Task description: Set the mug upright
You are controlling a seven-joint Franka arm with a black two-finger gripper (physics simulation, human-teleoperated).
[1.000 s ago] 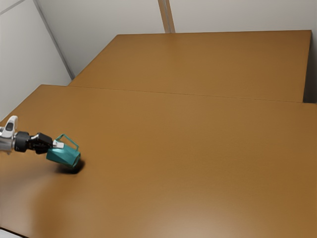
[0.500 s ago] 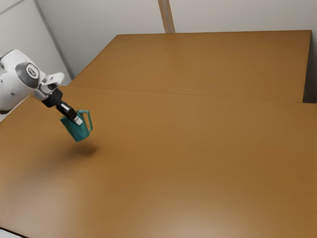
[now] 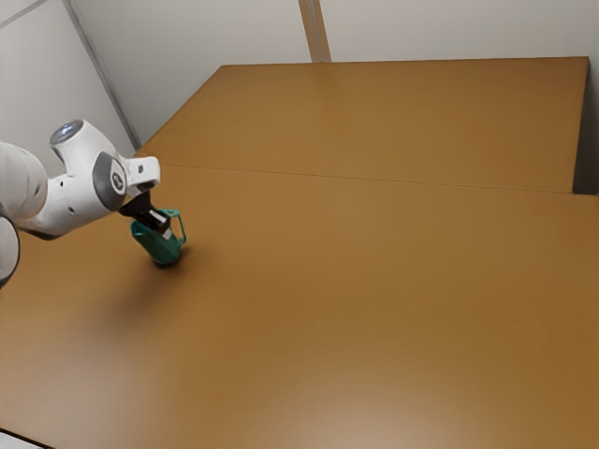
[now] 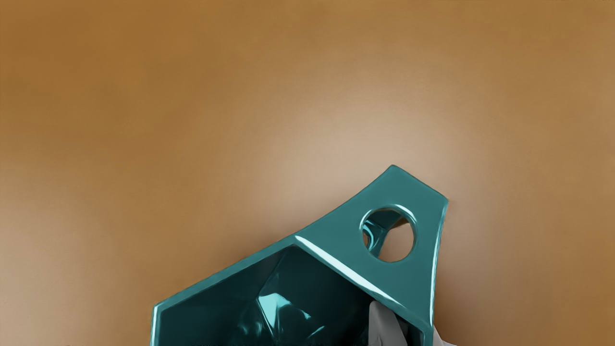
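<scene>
The pincer grasps the teal mug by its wall beside the handle, one finger inside, and since the mug leans with its base at or just above the counter, letting go at this tilt could topple it.

Soft, warm light covers the desk, with pale glare pooling towards six o'clock in the exterior view. A faint, soft-edged shadow spreads from the mug towards seven o'clock, darkest right beneath it. The wall looks dull grey. In the wrist view, white glints streak the mug's rim, while its inside is mostly dark.
</scene>
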